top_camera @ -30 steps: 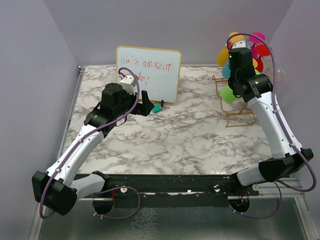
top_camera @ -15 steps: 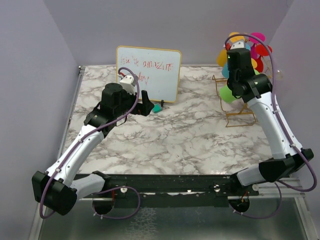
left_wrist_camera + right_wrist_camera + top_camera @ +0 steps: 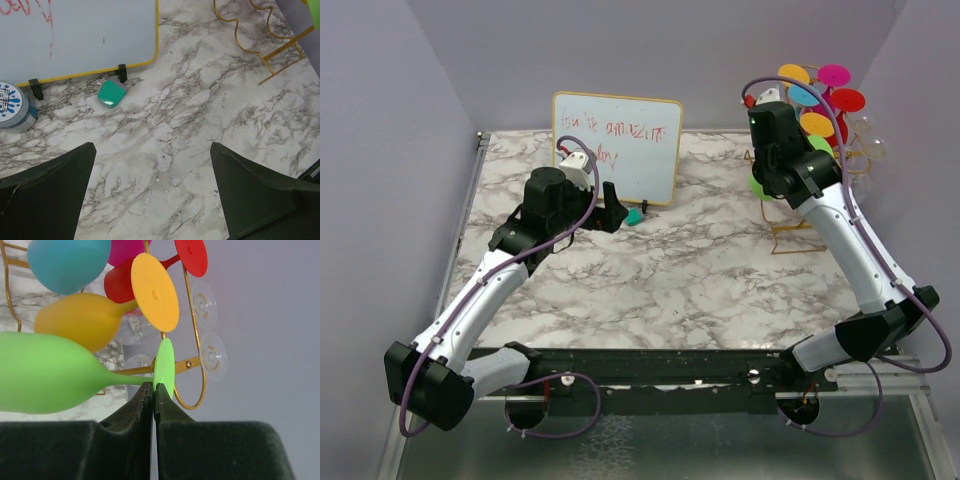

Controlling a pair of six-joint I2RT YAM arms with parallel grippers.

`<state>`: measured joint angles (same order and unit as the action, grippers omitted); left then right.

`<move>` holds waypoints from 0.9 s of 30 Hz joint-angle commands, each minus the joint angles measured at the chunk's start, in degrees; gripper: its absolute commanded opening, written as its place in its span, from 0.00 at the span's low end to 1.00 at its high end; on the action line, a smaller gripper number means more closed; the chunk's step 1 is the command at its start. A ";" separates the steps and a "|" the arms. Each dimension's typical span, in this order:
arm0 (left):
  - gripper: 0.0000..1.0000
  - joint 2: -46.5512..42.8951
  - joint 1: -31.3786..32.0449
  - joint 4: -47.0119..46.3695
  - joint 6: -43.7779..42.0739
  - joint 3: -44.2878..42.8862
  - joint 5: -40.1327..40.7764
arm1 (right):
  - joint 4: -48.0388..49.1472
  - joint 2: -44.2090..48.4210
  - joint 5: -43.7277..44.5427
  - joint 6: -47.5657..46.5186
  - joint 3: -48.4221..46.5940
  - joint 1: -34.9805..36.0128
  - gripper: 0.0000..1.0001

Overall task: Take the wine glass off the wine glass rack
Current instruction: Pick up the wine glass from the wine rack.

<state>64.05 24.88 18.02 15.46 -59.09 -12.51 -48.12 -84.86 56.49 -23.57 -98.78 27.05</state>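
The gold wire wine glass rack [image 3: 798, 236] stands at the back right and holds several coloured and clear glasses. My right gripper [image 3: 153, 386] is shut on the stem of a lime green wine glass [image 3: 45, 372], right beside its round foot [image 3: 163, 367]. The glass lies sideways, its foot close to a gold rack loop [image 3: 197, 385]; whether they touch I cannot tell. In the top view the right gripper [image 3: 785, 160] is over the left part of the rack, with the green bowl [image 3: 757, 186] below it. My left gripper [image 3: 152, 185] is open and empty over the marble table [image 3: 200, 115].
On the rack hang a yellow glass [image 3: 80, 322], a blue glass [image 3: 67, 262], a red glass [image 3: 190, 255] and clear glasses [image 3: 212, 355]. A whiteboard [image 3: 617, 140] stands at the back, with a green eraser [image 3: 111, 94] and a round tin [image 3: 12, 107] at its foot.
My right arm has moved left, away from the rack, carrying the green glass. The coloured feet of the other glasses now show. The left arm has not moved.
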 commanded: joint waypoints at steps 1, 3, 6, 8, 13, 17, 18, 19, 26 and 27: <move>0.99 -1.04 0.16 -1.22 0.70 0.64 0.88 | 1.10 -0.23 1.33 -1.45 0.67 1.14 0.01; 0.99 -0.99 0.16 -1.31 0.79 0.64 0.91 | 0.77 -0.13 1.29 -1.57 0.63 1.95 0.00; 0.99 -0.95 0.16 -1.50 0.88 0.44 0.70 | 0.59 -0.12 2.11 -1.52 0.79 3.19 0.00; 0.99 -0.86 0.16 -1.50 1.05 0.30 0.69 | 0.59 0.06 2.02 -1.48 0.95 3.44 0.00; 0.99 -0.83 0.16 -1.50 1.90 0.29 1.59 | -1.08 0.23 2.27 -0.29 -0.23 5.31 0.01; 0.99 -0.74 0.16 -1.41 2.82 0.28 2.71 | -3.59 -0.31 0.85 1.88 -2.33 7.67 0.01; 0.99 -0.78 0.16 -1.40 3.08 0.36 3.20 | -4.13 -0.58 0.67 2.28 -2.77 8.31 0.01; 0.99 -0.89 0.16 -1.30 3.32 0.44 3.65 | -4.25 -0.76 0.57 2.60 -2.87 8.64 0.01; 0.99 -1.70 0.16 -1.23 4.31 0.56 5.18 | -4.62 -1.54 -0.92 4.53 -3.39 10.86 0.01; 0.99 -1.84 0.16 -1.23 4.31 0.56 5.33 | -4.87 -1.69 -1.20 5.04 -3.66 11.17 0.01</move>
<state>63.96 24.88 17.65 18.68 -59.09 -9.47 -51.13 -85.65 57.10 -20.80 -100.25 37.06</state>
